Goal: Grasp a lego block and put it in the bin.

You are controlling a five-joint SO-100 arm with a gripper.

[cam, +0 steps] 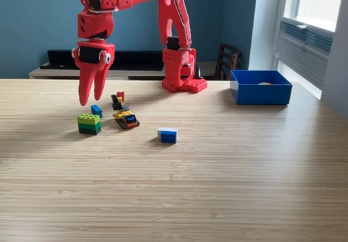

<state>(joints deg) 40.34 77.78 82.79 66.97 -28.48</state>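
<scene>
My red gripper (91, 99) points straight down at the exterior view's left, its two fingers well apart with nothing between them. It hangs just above and behind a stack of green lego blocks (89, 124) and a small blue block (96, 110). A small lego figure of red, black and yellow blocks (124, 114) lies to the right of these. A blue and white block (168, 135) sits alone nearer the middle. The blue bin (260, 87) stands at the back right, with something pale inside it.
The arm's red base (184, 76) is fixed at the table's far edge, between the blocks and the bin. Behind the table are a low black shelf (65, 60) and a chair (228, 61).
</scene>
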